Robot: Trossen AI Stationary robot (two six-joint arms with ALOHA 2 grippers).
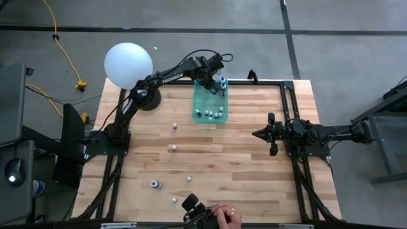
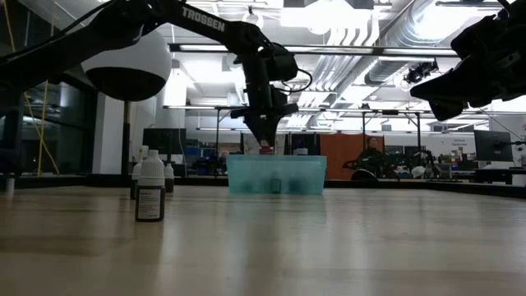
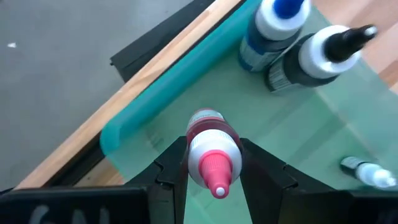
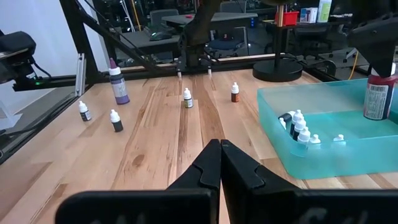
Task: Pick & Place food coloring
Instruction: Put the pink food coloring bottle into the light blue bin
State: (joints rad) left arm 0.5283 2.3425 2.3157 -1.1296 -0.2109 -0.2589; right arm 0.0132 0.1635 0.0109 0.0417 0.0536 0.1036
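My left gripper (image 1: 213,79) hangs over the far end of a teal tray (image 1: 198,102) and is shut on a red food coloring bottle (image 3: 210,132) with a white shoulder and pink cap. Several small bottles lie in the tray's near end (image 1: 212,114). A blue-capped bottle (image 3: 273,28) and a black-tipped one (image 3: 317,56) stand in its far end. Other tiny bottles stand loose on the wood (image 1: 174,126), (image 1: 155,184). My right gripper (image 4: 219,155) waits shut at the table's right side, touching nothing. My left gripper pinches the red bottle between its two fingers (image 3: 171,165), at the white shoulder just under the pink cap (image 3: 200,149). The fingers come from above, slanting steeply down. The bottle hangs cap up, about level with the tray's rim (image 2: 265,149), clear of the tray's floor.
A large white ball (image 1: 128,65) sits at the far left corner by the left arm's base. A taller purple bottle (image 4: 118,84) stands among the loose ones. A person's hand (image 1: 227,215) with a dark object shows at the near edge.
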